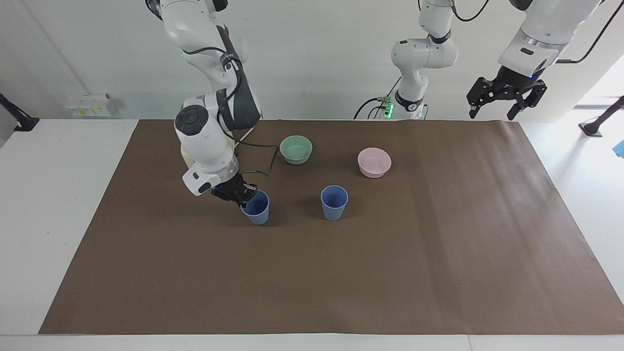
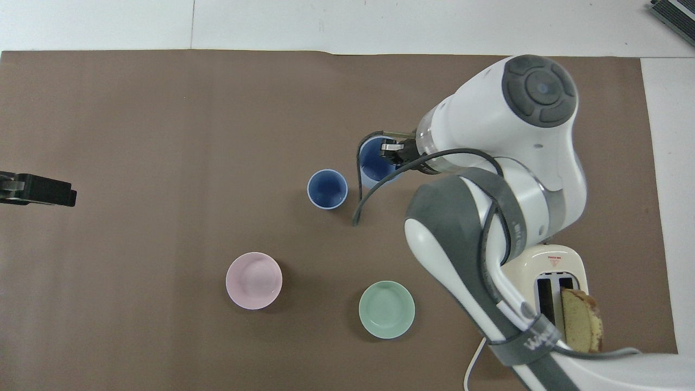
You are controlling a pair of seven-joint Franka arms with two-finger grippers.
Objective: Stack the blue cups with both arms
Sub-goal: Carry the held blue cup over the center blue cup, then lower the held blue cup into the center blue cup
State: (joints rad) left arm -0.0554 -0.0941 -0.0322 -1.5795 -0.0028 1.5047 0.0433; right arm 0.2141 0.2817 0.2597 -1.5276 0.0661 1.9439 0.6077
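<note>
We count two blue cups, two bowls and one toaster (image 2: 535, 266) holding a slice of bread (image 2: 581, 320). Our right gripper (image 1: 242, 194) is pinched tight on the rim of the held blue cup (image 1: 256, 209), which hangs at its tip over the brown mat (image 1: 341, 282). Seen from overhead, the free blue cup (image 1: 334, 202) stands at eight o'clock from the held one; the pink bowl (image 1: 374, 162) and green bowl (image 1: 296, 149) lie nearer the robots. Our left gripper (image 1: 507, 95) waits spread wide, holding nothing, above the mat's edge.

- Two small periwinkle-blue plastic tumblers (image 1: 334, 203) (image 1: 256, 208)
- One mint-green bowl (image 1: 296, 149)
- One pink bowl (image 1: 374, 162)
- One cream toaster (image 2: 554, 271)
- One bread slice (image 2: 581, 328)
- Two white robot arms (image 1: 207, 141) (image 1: 531, 44)
</note>
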